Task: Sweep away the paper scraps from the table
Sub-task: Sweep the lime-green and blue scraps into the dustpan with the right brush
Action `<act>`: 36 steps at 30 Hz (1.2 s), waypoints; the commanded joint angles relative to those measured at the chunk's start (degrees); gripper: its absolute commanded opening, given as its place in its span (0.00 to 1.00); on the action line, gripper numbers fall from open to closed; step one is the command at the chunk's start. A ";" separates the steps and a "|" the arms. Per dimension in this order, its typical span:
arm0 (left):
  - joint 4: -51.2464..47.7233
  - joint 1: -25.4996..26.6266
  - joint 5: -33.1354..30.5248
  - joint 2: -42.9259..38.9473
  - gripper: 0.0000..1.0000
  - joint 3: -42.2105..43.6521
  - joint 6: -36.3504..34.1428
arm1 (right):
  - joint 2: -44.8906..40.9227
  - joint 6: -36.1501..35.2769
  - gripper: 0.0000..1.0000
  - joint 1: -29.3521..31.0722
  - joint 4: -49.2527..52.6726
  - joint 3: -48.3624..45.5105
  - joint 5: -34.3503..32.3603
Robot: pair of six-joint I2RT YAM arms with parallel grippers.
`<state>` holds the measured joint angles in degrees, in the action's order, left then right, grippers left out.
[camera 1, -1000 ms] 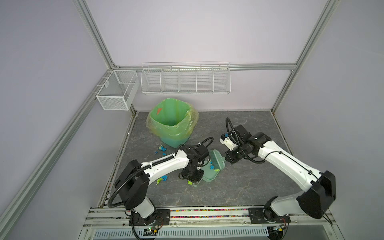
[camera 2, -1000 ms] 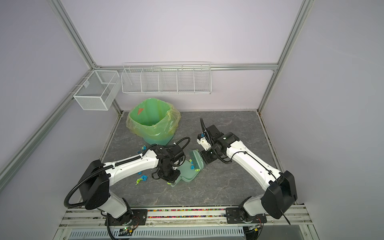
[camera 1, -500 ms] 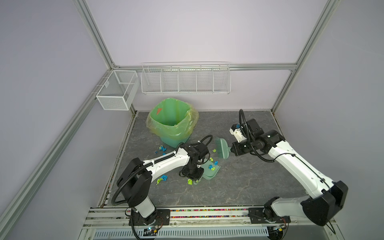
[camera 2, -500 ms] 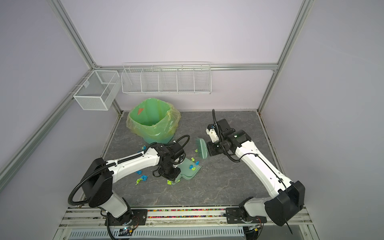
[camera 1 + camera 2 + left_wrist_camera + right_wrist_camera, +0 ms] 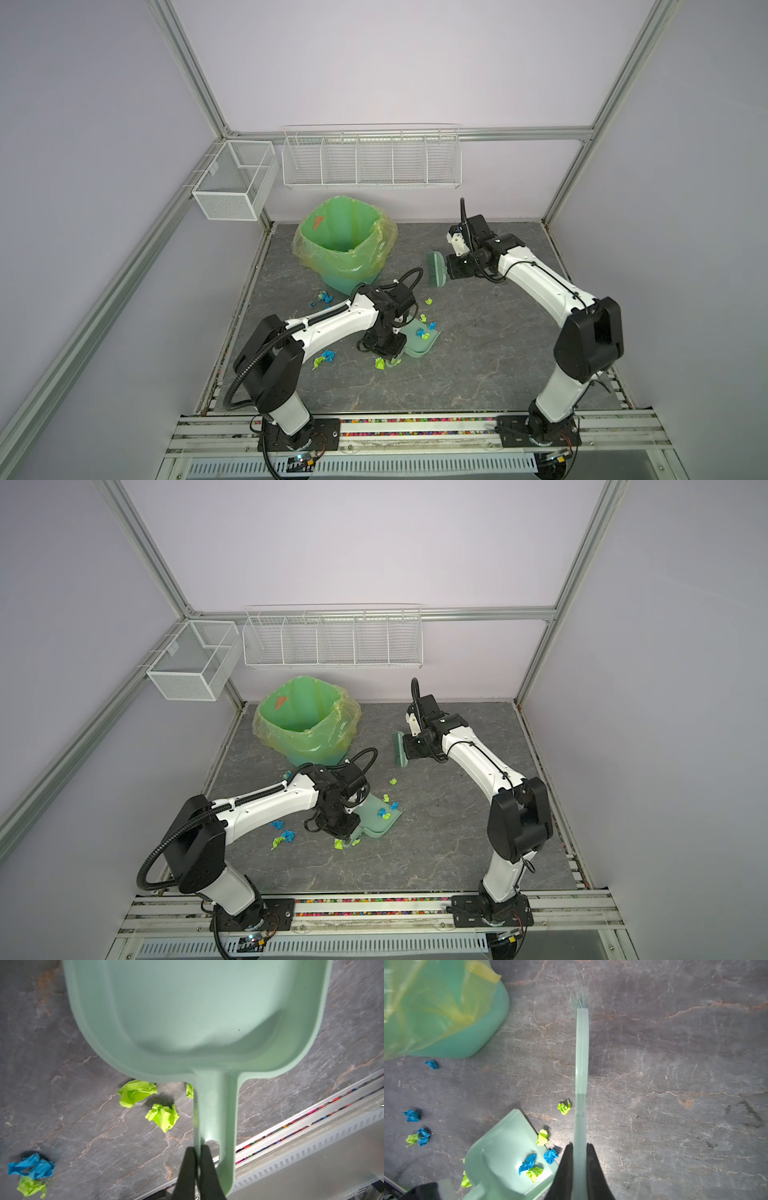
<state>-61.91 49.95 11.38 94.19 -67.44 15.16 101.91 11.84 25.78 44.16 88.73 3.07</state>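
Note:
Blue and lime-green paper scraps (image 5: 325,358) (image 5: 284,838) lie scattered on the dark veined table (image 5: 478,353). A few sit in the pale green dustpan (image 5: 415,345) (image 5: 376,827) (image 5: 500,1157), others beside its lip (image 5: 551,1156) and behind it (image 5: 163,1116). My left gripper (image 5: 197,1149) (image 5: 388,353) is shut on the dustpan's handle (image 5: 216,1115), and the pan rests flat on the table. My right gripper (image 5: 579,1145) (image 5: 451,268) is shut on the pale green brush (image 5: 581,1064) (image 5: 436,270) (image 5: 401,750). The brush hangs above the table, right of the bin and apart from the scraps.
A green bin (image 5: 345,245) (image 5: 436,1012) lined with a yellowish bag stands at the back left of the table. More scraps (image 5: 324,297) lie at its foot. White wire baskets (image 5: 370,160) hang on the walls. An aluminium rail (image 5: 415,428) edges the front.
The right arm has drawn the brush up and back from the dustpan's mouth towards the rear of the table. The left gripper and dustpan have barely shifted.

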 commanded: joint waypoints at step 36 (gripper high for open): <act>-0.29 -2.92 -0.19 2.87 0.00 -2.13 -3.04 | -26.18 7.99 0.07 11.84 5.37 -19.48 -9.85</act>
<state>-61.36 47.35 11.84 96.71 -68.05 12.80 74.28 19.11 38.06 48.86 68.31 -3.64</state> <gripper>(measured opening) 0.048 0.115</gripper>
